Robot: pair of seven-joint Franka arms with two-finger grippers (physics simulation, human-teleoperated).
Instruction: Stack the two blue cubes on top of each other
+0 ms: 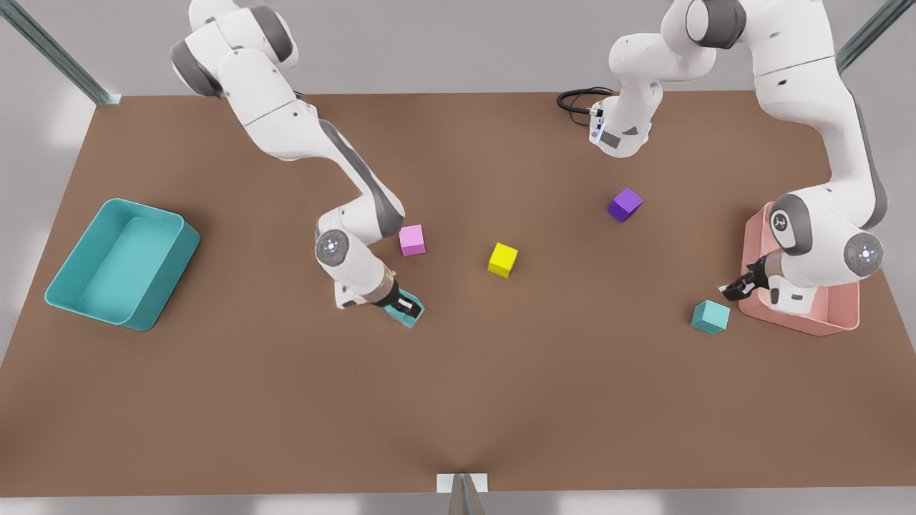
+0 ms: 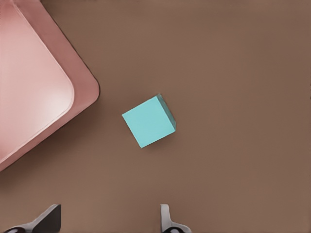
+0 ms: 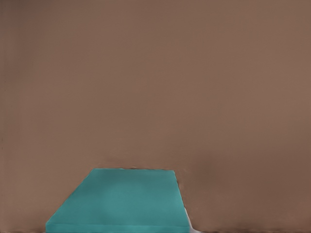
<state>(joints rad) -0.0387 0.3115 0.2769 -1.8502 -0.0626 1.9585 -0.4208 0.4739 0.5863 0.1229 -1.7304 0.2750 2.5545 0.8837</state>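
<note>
Brown counter. Right gripper down on teal cube, fingers straddling it; clamped or not, cannot tell. Left gripper apart, waits just beside second cube, by pink tray. Risk: weak grip, cube slips on lift; off-centre placement topples stack.

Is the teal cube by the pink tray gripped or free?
Free. That teal cube sits on the table beside the pink tray, ahead of the open left gripper.

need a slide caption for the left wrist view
Left claw, fingers open, above a teal cube on the brown table, beside the pink tray.
</note>
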